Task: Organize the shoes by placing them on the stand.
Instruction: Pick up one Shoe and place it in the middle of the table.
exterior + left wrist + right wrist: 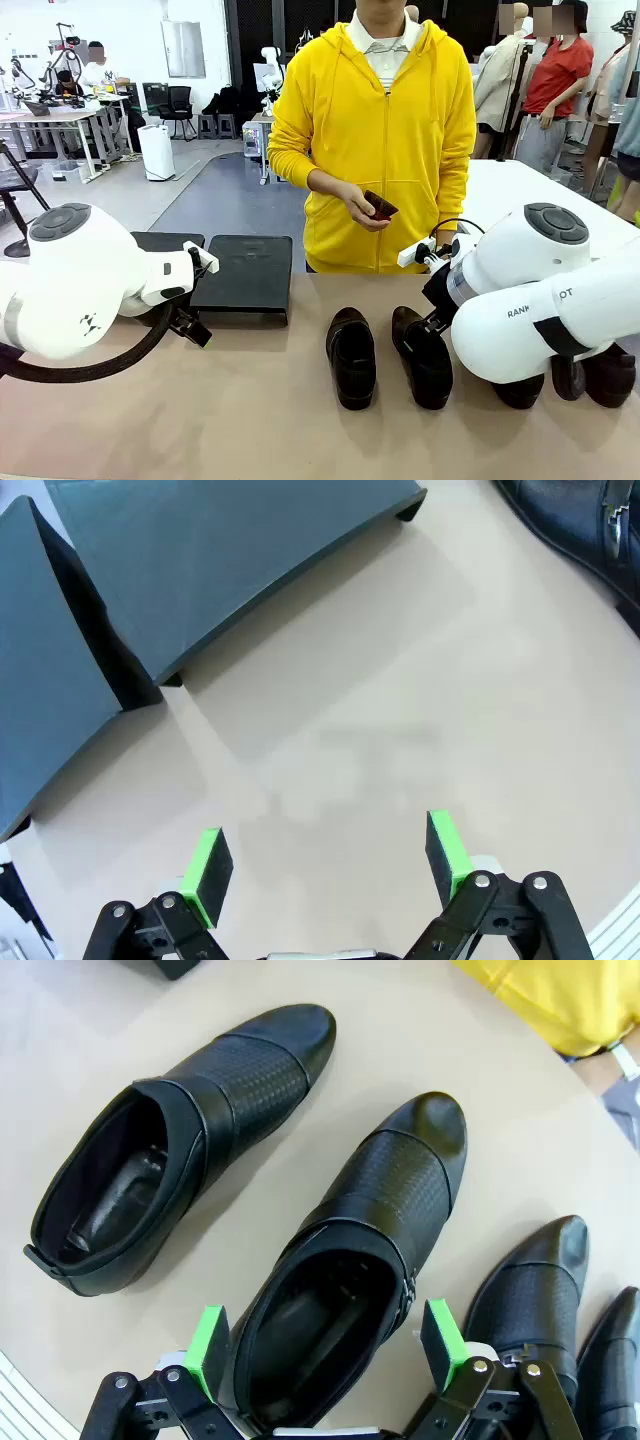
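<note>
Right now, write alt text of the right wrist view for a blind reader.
The open right pincer hangs over the heel end of a black shoe on the beige table, a green pad at each side. A second shoe lies at picture left, a third shoe and a fourth shoe at lower right.

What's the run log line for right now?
left gripper open over table near stand | right gripper open, pads flanking heel of one shoe | four shoes on table, none on stand
</note>
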